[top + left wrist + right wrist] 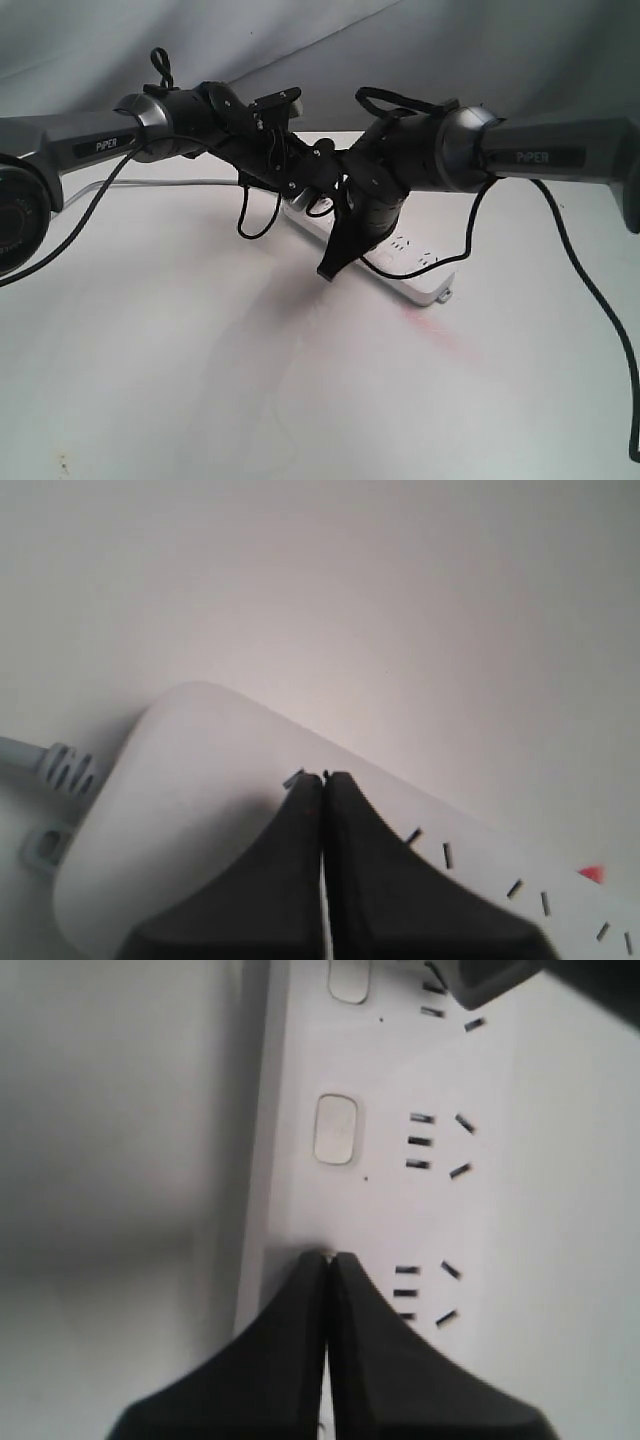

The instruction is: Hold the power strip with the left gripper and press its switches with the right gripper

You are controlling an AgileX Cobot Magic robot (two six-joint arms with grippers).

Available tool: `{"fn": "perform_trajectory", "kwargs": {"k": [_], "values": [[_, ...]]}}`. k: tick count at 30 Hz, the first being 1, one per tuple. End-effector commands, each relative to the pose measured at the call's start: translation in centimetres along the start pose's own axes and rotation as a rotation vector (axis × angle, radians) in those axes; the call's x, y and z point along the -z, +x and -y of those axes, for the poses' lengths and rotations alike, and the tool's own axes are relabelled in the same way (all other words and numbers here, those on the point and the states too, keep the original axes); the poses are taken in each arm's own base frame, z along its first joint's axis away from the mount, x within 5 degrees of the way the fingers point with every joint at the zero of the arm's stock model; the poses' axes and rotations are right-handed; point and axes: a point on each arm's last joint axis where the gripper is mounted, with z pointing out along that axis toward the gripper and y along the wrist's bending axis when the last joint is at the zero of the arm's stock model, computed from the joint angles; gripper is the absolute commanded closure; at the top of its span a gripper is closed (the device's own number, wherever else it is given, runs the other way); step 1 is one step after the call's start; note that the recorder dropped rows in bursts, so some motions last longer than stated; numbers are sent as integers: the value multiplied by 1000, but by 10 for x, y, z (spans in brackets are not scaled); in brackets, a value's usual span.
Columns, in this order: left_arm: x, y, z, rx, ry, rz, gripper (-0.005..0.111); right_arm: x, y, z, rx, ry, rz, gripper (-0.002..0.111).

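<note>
A long white plastic power strip [415, 270] with rounded ends lies on the plain white surface [200, 380]. It is in the far half, about midway between the left and right edges. It lies on a slant, with its cord end toward the far left corner and its small end tab [445, 294] toward the near right corner. Its pale grey cord [180, 183] runs off toward the left edge.

The black two-finger left pincer [323, 777] is drawn narrow, its fingers pressed flat together with nothing between them. Its tips sit at the top face of the power strip, just inside the rounded cord end and beside the first dark socket slot. A small red mark [592, 873] shows farther along the strip in the left wrist view.

The black right pincer [326, 1256] is equally narrow and also grips nothing. Its tips meet the strip near one long edge, in line with the row of small white rectangular switches [335, 1128]. Two of these show beyond the tips, each beside its group of socket slots. Any switch under the tips is hidden, and I cannot tell whether the tips press down or only touch.

In the exterior view the two dark grey arms, both lettered PIPER, meet over the middle of the strip and hide most of it. Only the part toward the tab end is clear.
</note>
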Motion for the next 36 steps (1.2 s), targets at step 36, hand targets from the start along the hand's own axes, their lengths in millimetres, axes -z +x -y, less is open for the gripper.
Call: {"fn": "perform_trajectory", "kwargs": {"k": [36], "values": [[-1, 1, 1, 5, 3, -8, 107, 21, 4, -6, -151, -24, 23, 108]]}}
